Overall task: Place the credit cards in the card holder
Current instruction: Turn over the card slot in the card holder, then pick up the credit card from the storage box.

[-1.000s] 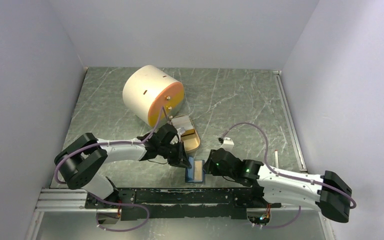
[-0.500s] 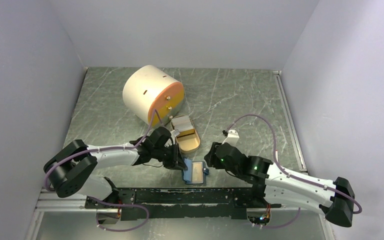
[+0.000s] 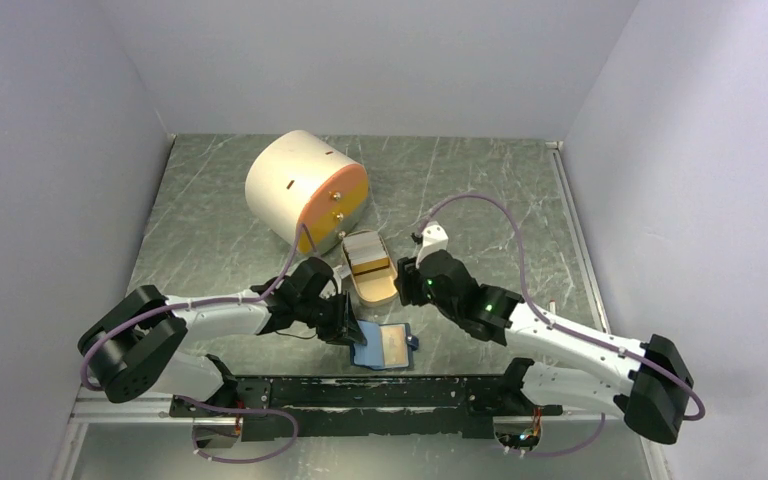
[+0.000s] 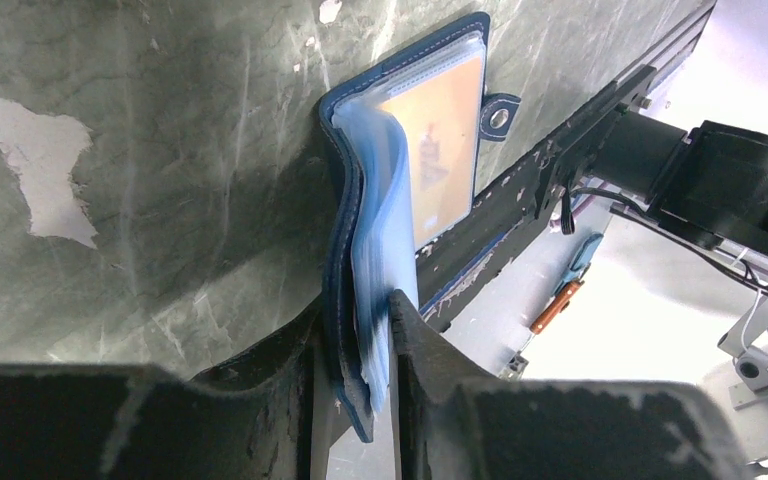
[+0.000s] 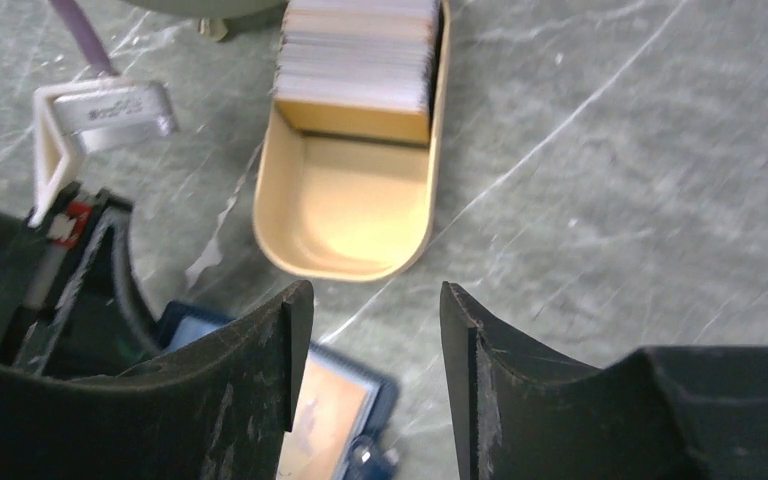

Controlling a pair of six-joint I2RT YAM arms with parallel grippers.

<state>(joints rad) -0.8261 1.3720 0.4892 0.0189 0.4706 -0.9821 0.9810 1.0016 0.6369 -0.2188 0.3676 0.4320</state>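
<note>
The card holder (image 3: 388, 346), dark blue with pale blue sleeves and a tan pocket, lies open near the table's front edge. My left gripper (image 3: 348, 327) is shut on its left flap; the left wrist view shows the flap and sleeves (image 4: 375, 250) pinched between my left gripper's (image 4: 352, 315) jaws. The credit cards (image 3: 363, 250) stand as a whitish stack in the far end of a tan oval dish (image 3: 378, 288). My right gripper (image 3: 407, 293) is open and empty, just right of the dish's near end. In the right wrist view the cards (image 5: 360, 55), dish (image 5: 345, 210) and card holder (image 5: 332, 400) show past my right gripper (image 5: 375, 300).
A big cream cylinder with an orange face (image 3: 300, 190) lies behind the dish. The black rail (image 3: 380, 392) runs along the front edge just below the card holder. Grey walls enclose the table on three sides.
My right gripper has left the card holder and moved back and up to the dish. My left gripper has drawn the holder slightly left, and it now lies more open.
</note>
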